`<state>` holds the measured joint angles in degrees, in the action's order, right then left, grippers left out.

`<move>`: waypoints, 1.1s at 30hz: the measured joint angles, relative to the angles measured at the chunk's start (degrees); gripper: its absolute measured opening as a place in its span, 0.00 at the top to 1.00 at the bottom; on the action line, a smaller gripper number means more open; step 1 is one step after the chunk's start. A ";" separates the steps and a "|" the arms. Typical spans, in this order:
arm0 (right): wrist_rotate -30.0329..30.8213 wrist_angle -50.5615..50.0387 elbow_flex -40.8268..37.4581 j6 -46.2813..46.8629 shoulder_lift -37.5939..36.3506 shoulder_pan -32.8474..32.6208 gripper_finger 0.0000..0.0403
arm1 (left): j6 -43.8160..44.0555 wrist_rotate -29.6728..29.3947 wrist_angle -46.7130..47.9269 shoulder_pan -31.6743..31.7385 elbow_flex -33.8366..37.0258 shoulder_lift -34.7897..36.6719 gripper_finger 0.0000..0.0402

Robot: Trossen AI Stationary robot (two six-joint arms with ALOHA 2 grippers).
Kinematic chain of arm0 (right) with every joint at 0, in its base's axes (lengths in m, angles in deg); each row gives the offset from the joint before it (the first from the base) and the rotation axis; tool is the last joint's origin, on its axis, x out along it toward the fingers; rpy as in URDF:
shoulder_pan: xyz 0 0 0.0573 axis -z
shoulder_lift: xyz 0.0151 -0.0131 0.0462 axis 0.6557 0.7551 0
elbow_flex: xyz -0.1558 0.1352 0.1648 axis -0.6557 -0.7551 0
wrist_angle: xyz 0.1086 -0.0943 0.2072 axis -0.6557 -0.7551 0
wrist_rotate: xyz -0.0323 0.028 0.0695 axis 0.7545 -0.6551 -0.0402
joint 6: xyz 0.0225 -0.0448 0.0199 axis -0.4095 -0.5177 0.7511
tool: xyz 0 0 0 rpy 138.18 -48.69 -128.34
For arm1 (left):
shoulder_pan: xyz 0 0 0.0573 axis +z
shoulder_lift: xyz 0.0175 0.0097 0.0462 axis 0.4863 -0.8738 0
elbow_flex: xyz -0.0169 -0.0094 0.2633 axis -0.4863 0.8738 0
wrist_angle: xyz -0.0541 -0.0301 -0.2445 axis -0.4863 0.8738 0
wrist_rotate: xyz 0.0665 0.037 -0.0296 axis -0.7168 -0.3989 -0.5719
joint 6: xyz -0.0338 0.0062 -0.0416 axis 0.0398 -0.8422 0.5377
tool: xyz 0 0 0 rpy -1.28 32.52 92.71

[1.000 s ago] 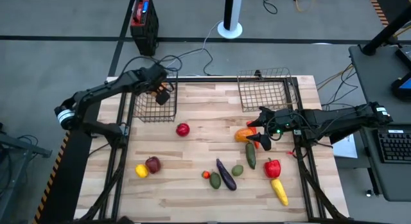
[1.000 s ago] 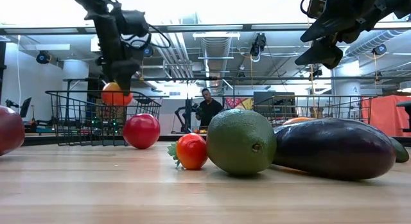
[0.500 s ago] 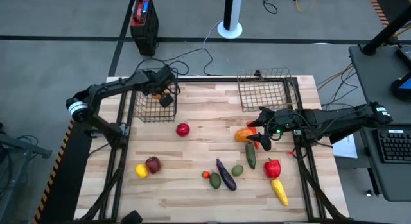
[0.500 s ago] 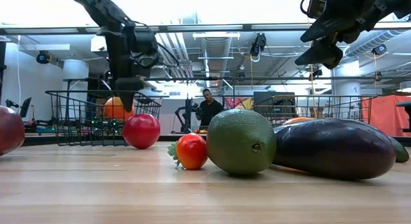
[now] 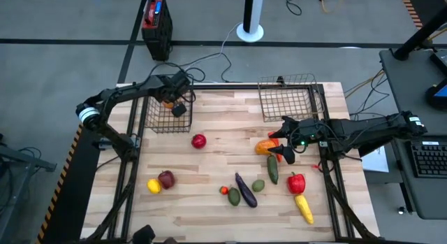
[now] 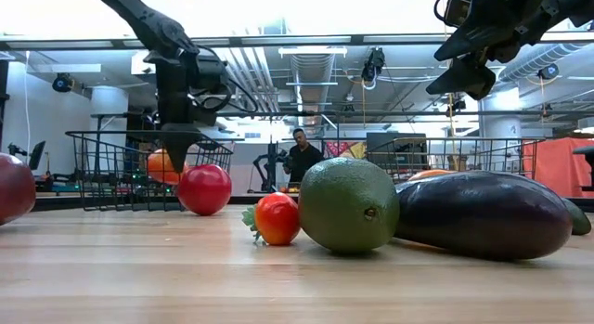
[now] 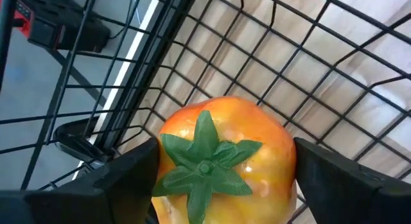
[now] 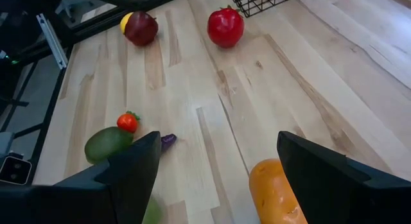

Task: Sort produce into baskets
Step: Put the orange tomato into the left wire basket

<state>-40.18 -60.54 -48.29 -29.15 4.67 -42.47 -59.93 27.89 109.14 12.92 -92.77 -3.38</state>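
My left gripper [image 5: 174, 104] hangs over the left wire basket [image 5: 159, 122], open. Its fingers stand on either side of an orange fruit with a green leaf star [image 7: 225, 153]. The fruit hangs above the basket's mesh bottom, behind the mesh in the low view [image 6: 160, 164]. The fingers hold it. My right gripper [image 5: 281, 146] is open and empty, held above an orange vegetable [image 5: 266, 147] near the right basket [image 5: 290, 97]. That vegetable also shows in the right wrist view [image 8: 273, 192].
Loose on the table: a red apple [image 5: 199, 140], a lemon [image 5: 154, 186] beside a dark red apple [image 5: 166, 178], an eggplant [image 5: 245, 189], a green fruit [image 5: 234, 196], a cucumber [image 5: 272, 168], a red pepper [image 5: 297, 182] and a yellow vegetable [image 5: 304, 207]. A person [image 6: 299, 157] stands far behind.
My left gripper still holds the orange fruit. The fruit was held above the left basket's rim and has come down into the basket. The gripper has come down a little over the basket. My right gripper has kept still.
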 joint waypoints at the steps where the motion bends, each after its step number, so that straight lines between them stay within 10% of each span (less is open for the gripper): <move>1: 0.00 0.00 0.00 0.00 0.00 0.00 0.25 | -0.43 0.81 -0.02 0.19 0.00 0.00 0.22; 33: 0.02 0.02 0.00 0.00 0.00 0.01 0.25 | -7.34 9.78 -15.86 4.51 7.50 -0.05 0.22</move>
<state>-40.15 -60.52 -48.29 -29.15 4.67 -42.46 -67.27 37.67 93.29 17.43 -85.27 -3.43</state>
